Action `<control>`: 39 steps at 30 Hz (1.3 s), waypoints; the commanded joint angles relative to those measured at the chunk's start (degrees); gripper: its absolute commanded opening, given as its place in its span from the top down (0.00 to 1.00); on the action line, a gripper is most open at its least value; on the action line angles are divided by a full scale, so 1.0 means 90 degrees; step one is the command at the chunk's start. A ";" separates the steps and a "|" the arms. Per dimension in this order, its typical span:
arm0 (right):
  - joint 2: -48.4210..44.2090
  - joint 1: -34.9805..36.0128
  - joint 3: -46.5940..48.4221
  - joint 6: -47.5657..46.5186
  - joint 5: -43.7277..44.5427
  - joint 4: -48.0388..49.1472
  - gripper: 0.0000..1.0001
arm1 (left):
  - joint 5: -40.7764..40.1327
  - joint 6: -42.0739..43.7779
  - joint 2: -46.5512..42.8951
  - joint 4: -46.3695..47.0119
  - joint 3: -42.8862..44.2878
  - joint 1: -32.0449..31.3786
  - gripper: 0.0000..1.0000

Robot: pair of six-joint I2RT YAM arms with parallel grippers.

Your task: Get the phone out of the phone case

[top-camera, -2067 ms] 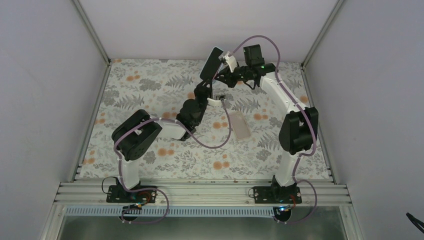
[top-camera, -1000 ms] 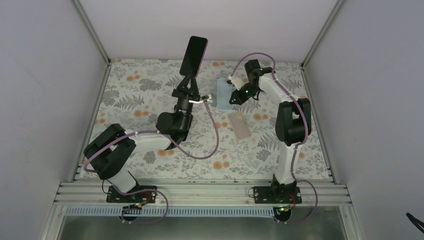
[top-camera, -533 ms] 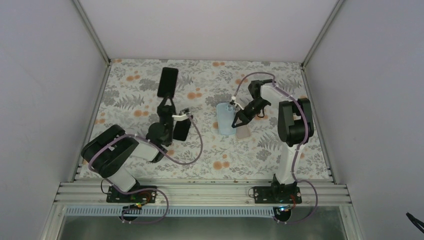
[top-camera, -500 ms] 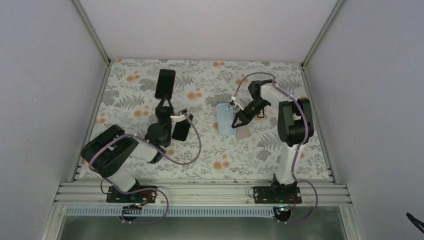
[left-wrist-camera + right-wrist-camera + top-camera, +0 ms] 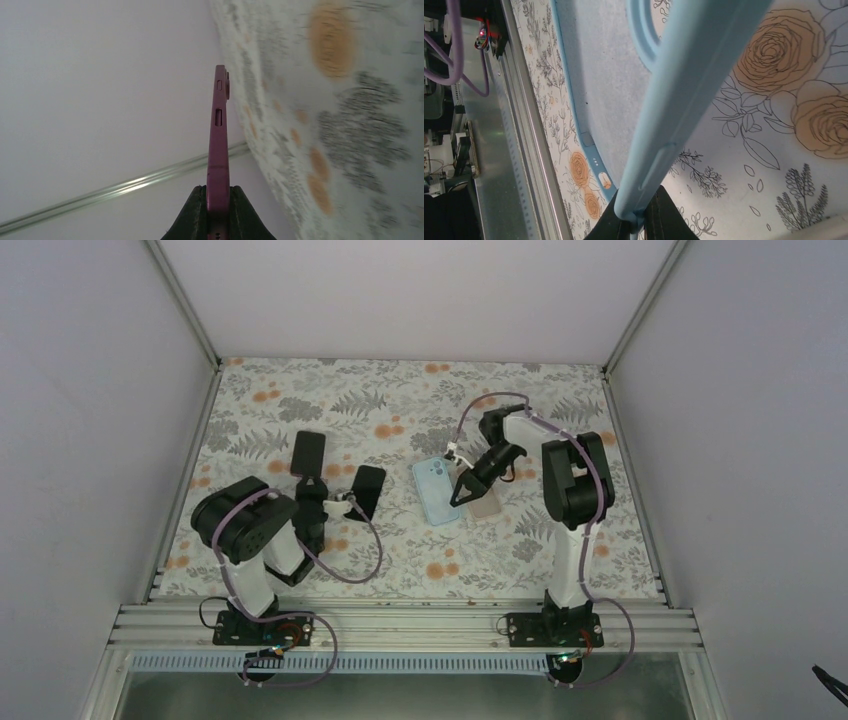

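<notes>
PHONE: slim magenta rigid phone (image 5: 218,150), bare, above floral worktop (image 5: 250,405), left side | LEFT gripper (image 5: 218,200): clamped across phone's front and back faces near one end | RIGHT gripper (image 5: 640,212): pinching light-blue soft case (image 5: 684,100) rim | HANDLING: phone likely smooth, slippery, breakable; case light, floppy

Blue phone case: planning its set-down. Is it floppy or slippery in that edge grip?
Probably stiff: the blue phone case shows a straight rim though the right claw pinches only one edge. Likely light, being an empty shell. Its matte surface looks unlikely to slip.
</notes>
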 commanded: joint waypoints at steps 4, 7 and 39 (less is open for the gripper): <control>0.0274 0.0157 0.0036 0.0146 -0.0286 0.0182 0.96 | -0.0065 -0.0666 0.0384 0.1888 -0.0279 0.0120 0.98; 0.0364 0.0172 0.0012 0.0227 -0.0260 0.0260 0.96 | -0.0015 -0.0738 0.0471 0.1896 -0.0432 0.0120 0.97; -0.0248 0.0073 0.0544 0.0906 0.0681 0.0769 0.15 | 0.0270 -0.0938 -0.0213 0.1864 -0.1598 -0.1322 0.00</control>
